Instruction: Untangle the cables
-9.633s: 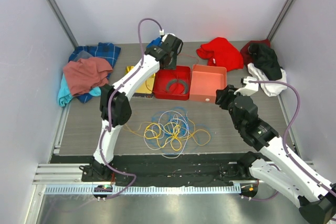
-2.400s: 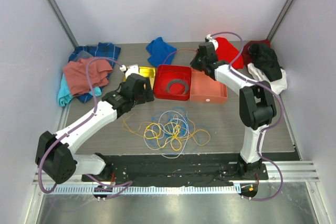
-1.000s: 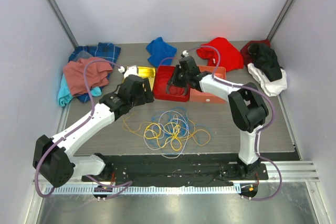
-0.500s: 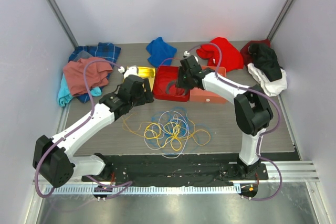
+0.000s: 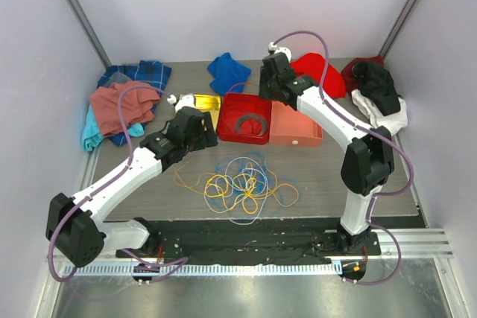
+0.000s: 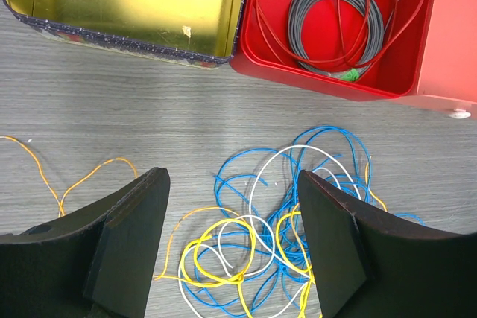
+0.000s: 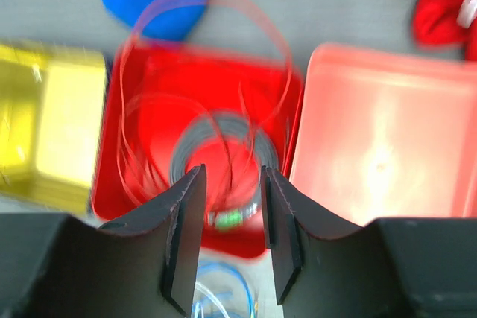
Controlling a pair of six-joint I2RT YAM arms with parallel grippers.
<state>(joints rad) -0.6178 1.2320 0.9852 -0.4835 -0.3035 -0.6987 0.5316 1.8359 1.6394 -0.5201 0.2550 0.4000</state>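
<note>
The cables (image 5: 242,184) lie in a loose tangle of yellow, blue, white and orange loops on the table in front of the boxes. In the left wrist view the same tangle (image 6: 276,236) spreads under and between the fingers. A red cable (image 6: 373,27) lies looped in the red box (image 5: 231,133) around a flat grey ring (image 6: 335,13). My left gripper (image 6: 232,247) hangs open above the tangle's left side, holding nothing. My right gripper (image 7: 232,236) is open over the red box (image 7: 127,184) with nothing between its fingers. That view is blurred.
A yellow tin (image 5: 200,102) stands left of the red box and a salmon box (image 5: 294,121) stands right of it. Crumpled clothes lie along the back: pink (image 5: 123,106), blue (image 5: 227,72), red (image 5: 320,72), and black and white (image 5: 380,94).
My right gripper has opened and risen back from inside the red box, leaving the red cable there. The left arm has moved back toward the front of the table; the tangle has not moved.
</note>
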